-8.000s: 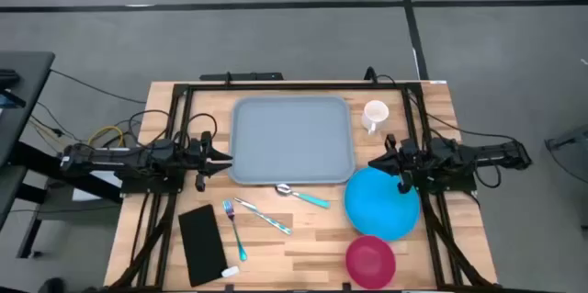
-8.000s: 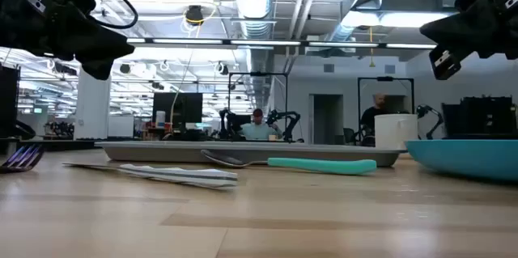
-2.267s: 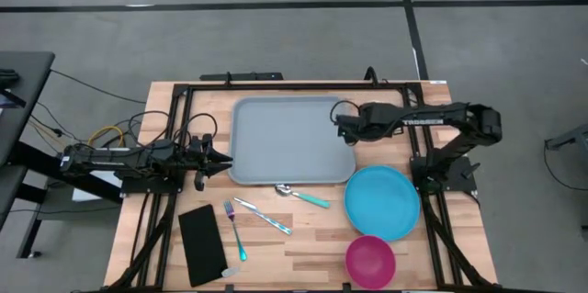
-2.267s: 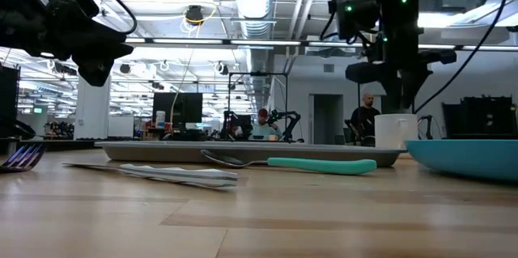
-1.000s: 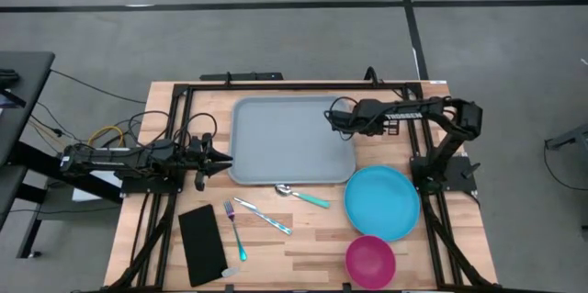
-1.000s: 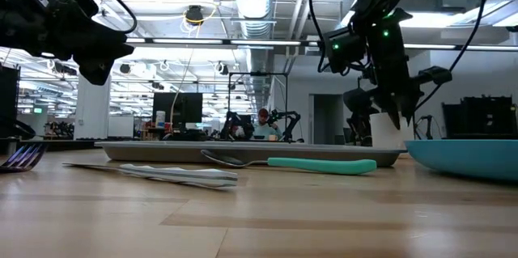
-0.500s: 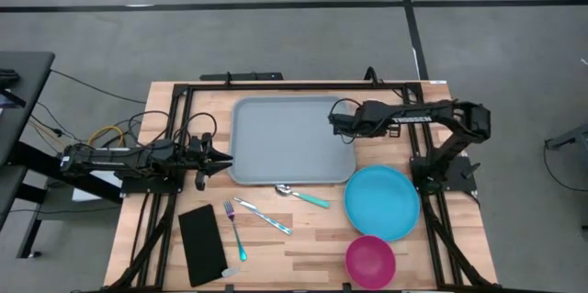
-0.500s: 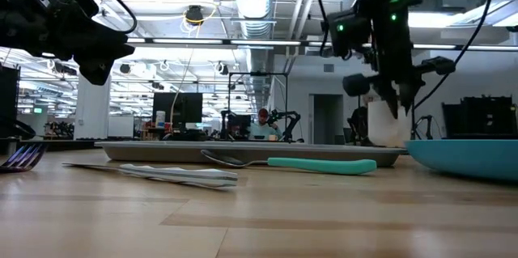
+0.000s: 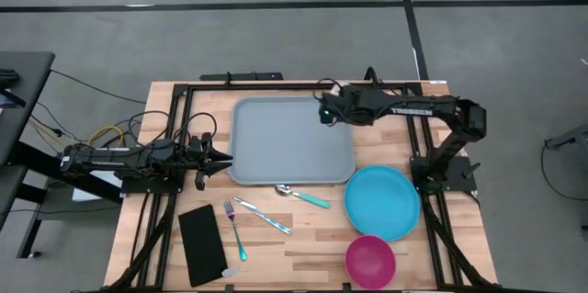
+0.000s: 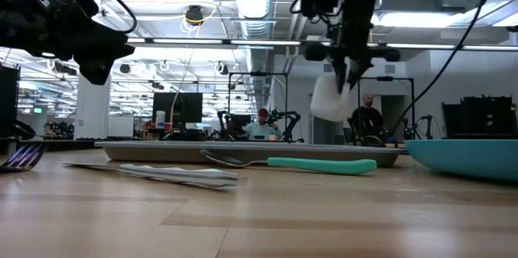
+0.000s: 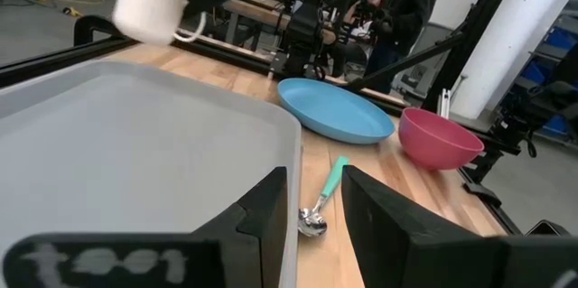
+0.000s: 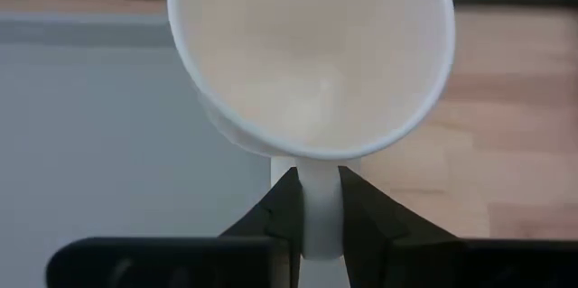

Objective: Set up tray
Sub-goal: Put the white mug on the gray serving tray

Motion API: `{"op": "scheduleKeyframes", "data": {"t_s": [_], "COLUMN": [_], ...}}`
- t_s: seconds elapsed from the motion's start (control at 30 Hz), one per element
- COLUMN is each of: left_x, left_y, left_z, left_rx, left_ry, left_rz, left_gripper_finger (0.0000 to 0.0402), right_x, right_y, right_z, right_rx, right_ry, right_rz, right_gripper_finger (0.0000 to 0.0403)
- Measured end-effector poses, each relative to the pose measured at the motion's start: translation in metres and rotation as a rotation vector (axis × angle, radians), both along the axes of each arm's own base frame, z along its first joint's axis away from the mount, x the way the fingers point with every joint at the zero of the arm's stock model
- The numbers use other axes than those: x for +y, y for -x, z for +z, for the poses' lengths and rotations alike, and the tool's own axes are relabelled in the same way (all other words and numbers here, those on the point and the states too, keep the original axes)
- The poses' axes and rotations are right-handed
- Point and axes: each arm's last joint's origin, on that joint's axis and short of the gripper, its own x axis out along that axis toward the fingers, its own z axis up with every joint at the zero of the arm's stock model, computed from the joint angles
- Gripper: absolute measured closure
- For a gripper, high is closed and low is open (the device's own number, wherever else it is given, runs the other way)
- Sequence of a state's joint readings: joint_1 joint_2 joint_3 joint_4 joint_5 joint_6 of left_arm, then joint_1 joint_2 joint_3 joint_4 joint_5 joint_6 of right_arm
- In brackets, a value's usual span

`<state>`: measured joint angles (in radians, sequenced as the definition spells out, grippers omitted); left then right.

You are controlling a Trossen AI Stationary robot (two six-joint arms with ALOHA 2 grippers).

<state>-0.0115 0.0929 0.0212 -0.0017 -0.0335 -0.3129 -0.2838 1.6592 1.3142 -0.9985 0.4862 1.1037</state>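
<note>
The grey-blue tray lies flat on the wooden table. My right gripper hangs over the tray's far right corner, shut on a white mug, which also shows in the left wrist view and the right wrist view. In the high view the gripper hides the mug. My left gripper waits open just off the tray's left edge, its fingers apart and touching nothing. My right gripper pinches the mug's handle between its two fingers, which come from above, pointing down. The mug is lifted clear above the tray and hangs tilted below the fingers, its open mouth toward the wrist camera.
On the near side of the tray lie a teal-handled spoon, a knife, a fork and a black napkin. A blue plate and a pink bowl sit at the near right. A black frame borders the table.
My right gripper has moved toward the table's left and far edge, from beside the tray's right rim to over its far right corner. The mug, standing on the table a second ago, is now lifted clear and tilted.
</note>
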Motion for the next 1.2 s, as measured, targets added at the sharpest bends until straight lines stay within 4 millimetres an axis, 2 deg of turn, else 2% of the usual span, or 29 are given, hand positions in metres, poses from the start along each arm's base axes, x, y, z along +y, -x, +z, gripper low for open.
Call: {"op": "scheduleKeyframes", "data": {"t_s": [0.23, 0.57, 0.87, 1.2], "left_x": [0.000, 0.000, 0.000, 0.000], "left_y": [0.000, 0.000, 0.000, 0.000], "left_z": [0.000, 0.000, 0.000, 0.000], "left_rx": [0.000, 0.000, 0.000, 0.000], "left_ry": [-0.003, -0.003, -0.003, -0.003], "left_rz": [0.000, 0.000, 0.000, 0.000], "left_gripper_finger": [0.0306, 0.0306, 0.0306, 0.0306], "right_x": [-0.011, -0.027, -0.038, -0.039], "right_y": [-0.024, -0.029, -0.026, -0.026], "right_z": [-0.018, -0.045, -0.047, -0.047], "right_rx": [0.109, 0.181, 0.153, 0.143], "right_ry": [-0.042, -0.082, -0.110, -0.124], "right_rz": [0.112, 0.081, 0.052, 0.053], "right_gripper_finger": [0.0357, 0.0352, 0.0353, 0.0352]}}
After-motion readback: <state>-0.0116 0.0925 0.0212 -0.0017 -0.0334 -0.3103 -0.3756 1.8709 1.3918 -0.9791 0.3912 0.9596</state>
